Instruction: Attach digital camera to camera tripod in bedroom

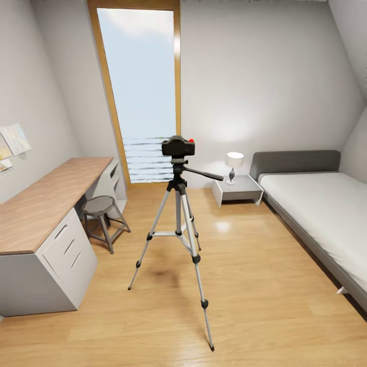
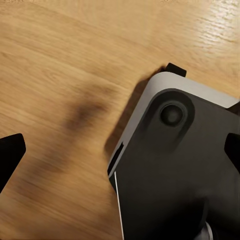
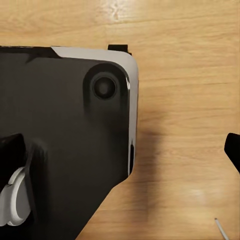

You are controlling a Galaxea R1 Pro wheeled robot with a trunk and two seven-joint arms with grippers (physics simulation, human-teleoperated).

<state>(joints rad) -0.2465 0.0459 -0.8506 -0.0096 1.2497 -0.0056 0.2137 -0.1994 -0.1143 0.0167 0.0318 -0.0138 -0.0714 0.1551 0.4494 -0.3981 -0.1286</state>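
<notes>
bedroom, wood floor (image 1: pixel 265 306). bed (image 1: pixel 316 204) on the right, table (image 1: pixel 46 204) on the left. camera tripod (image 1: pixel 178 229) stands mid-floor, digital camera (image 1: pixel 178 147) sits on its head. left tool (image 2: pixel 120 150) and right tool (image 3: pixel 125 150) spread wide, holding nothing.

The bed (image 1: pixel 326 214) runs off the right edge of the head view, and the surface (image 1: pixel 41 204) gets cropped at the left edge. Both wrist views catch a big dark shape over the wood floor, with dark fingertips (image 2: pixel 10 155) (image 3: pixel 232 147) poking in at the edges. The pictures (image 1: pixel 14 140) on the left wall are too small to make out.
</notes>
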